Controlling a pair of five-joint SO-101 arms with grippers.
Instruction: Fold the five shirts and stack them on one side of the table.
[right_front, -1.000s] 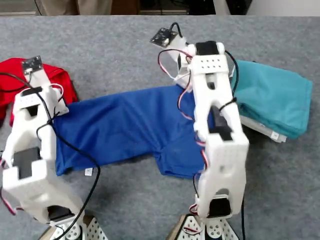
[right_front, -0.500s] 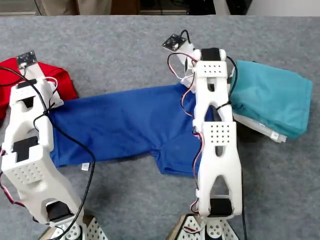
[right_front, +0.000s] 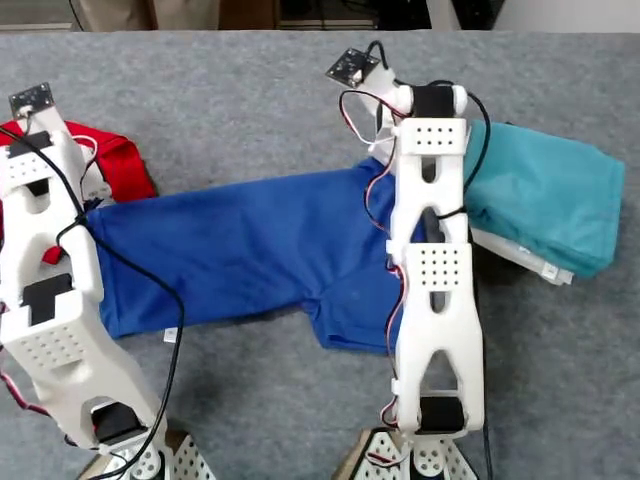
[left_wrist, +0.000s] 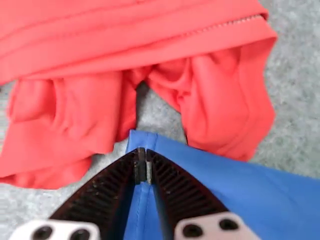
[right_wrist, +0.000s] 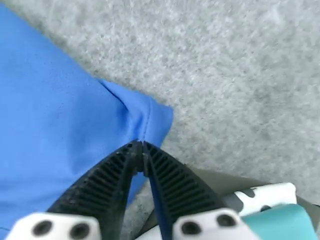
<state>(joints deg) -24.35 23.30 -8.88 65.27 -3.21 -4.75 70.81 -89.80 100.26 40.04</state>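
High view: the blue shirt (right_front: 250, 250) is being held out flat across the middle of the grey table (right_front: 200, 90), btwn the 2 arms. One end is lying just beside the red shirt (right_front: 120, 160), which is bunched up & not folded yet. The other end is lying near the teal shirt (right_front: 545, 200), which is folded already & is sitting on a white thing (right_front: 520, 258) that can't be made out.

One blue corner is being pinched tight by the left gripper (left_wrist: 141, 167). No gap is being left btwn the jaws, & the cloth is squeezed in there, right by the red shirt. Another blue corner is being pinched the same way by the right gripper (right_wrist: 140, 150), w/ the jaws closed hard on the hem.

It looks like the far edge is being made ready for a fold over to the near edge. To do it well:
- Both corners should be lifted together, at the same height.
- The cloth should be pulled gently apart so it is being kept smooth, w/ no sag in the middle.
- The jaws shouldn't be loosened till the edge is laid down & lined up.
- The red shirt shouldn't be dragged along.
- The bit sticking out on the near side, prob. a sleeve, should be tucked in later.
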